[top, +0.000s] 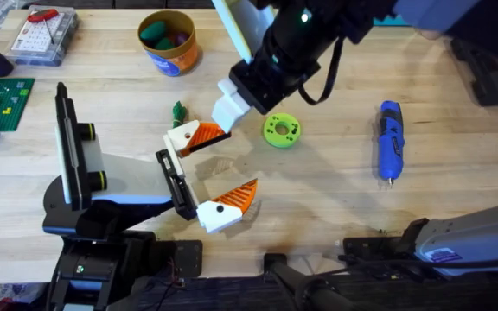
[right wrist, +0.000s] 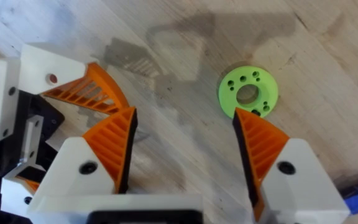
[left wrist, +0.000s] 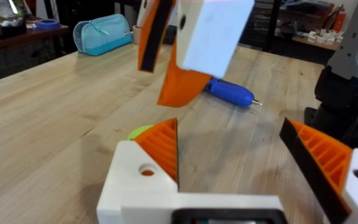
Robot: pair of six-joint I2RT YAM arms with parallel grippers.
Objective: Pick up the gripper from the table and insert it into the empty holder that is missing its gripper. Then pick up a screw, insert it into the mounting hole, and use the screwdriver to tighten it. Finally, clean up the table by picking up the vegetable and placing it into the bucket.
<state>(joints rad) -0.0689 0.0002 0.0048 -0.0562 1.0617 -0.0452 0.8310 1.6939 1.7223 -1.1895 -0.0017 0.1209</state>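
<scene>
**A:** What is the left claw (top: 219, 170) doing?

**B:** It is hanging well above the counter (top: 335, 199) with its two orange-padded fingers (left wrist: 160, 146) spread wide, and it is gripping nothing. It is sitting just beside the green disc (top: 281, 130), on the side away from the screwdriver (top: 390, 141).

**A:** And the right claw (right wrist: 185, 146)?

**B:** It is gaping wide as well and is also carrying nothing. It is hovering almost over the disc and pointing down, with the tip of one finger (right wrist: 257, 134) lining up with the disc's edge in its own wrist view. One finger of the left claw is sitting close to it.

**A:** Why are they crowding together like that?

**B:** I am guessing they are squaring up for a grasp near the disc. I cannot tell which object they are aiming at.

**A:** Where are the task's things lying?

**B:** The screwdriver is lying flat, well apart from the disc on the right arm's side, and no claw is touching it. The vegetable (top: 178, 111) is resting near the disc, just past the left claw's farther finger. The bucket (top: 169, 41) is standing upright beyond the vegetable, farther from the disc, and it is already holding a few toy pieces. So I am judging that the cleanup is not yet done.
</scene>
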